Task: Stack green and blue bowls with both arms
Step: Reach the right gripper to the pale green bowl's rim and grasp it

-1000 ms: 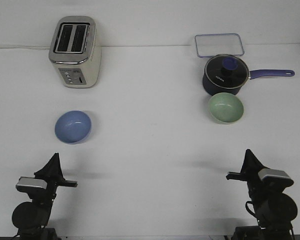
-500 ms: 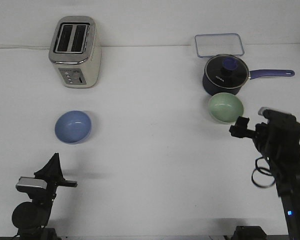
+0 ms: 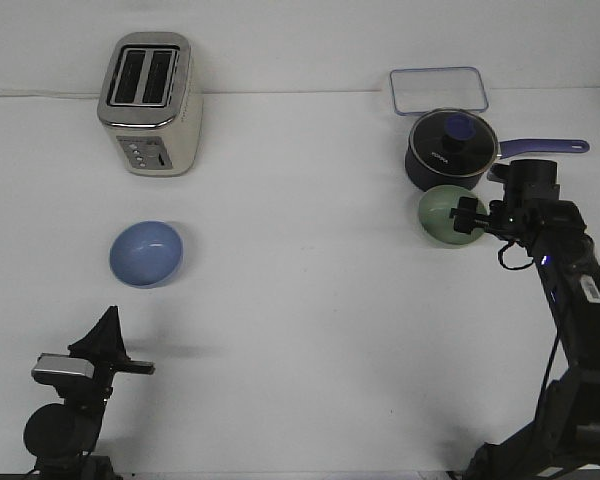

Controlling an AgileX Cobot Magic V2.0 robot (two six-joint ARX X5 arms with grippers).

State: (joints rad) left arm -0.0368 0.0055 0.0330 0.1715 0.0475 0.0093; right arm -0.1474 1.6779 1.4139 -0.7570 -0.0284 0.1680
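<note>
- Step in hand, as I judge it: reach for the first bowl. The right gripper [image 3: 467, 214] sits at the right rim of the green bowl [image 3: 442, 215], over its inner side.
- Right jaws: dark parts overlap the bowl's edge, but the front view does not show whether they are apart or closed on the rim — cannot tell.
- Green bowl location: on the table [image 3: 310, 300], right side, just in front of the dark blue saucepan [image 3: 450, 150] and very near it, possibly touching.
- Blue bowl [image 3: 146, 253]: upright on the left side of the table, in front of the toaster [image 3: 150, 102] and well apart from the green bowl. Nothing stacked yet.
- Left gripper [image 3: 105, 340]: low at the near left edge, pointing up, well short of the blue bowl; jaw state cannot be read from here.
- Next move likely calls for a firm pinch on the green rim and a straight lift clear of the saucepan, whose handle runs right behind the arm, while the left arm goes to the blue bowl.
- Writing: a small white mark on the saucepan lid — too small to read. Toaster controls unreadable too.
- Clear lidded container [image 3: 438, 90] behind the saucepan, not involved.
</note>
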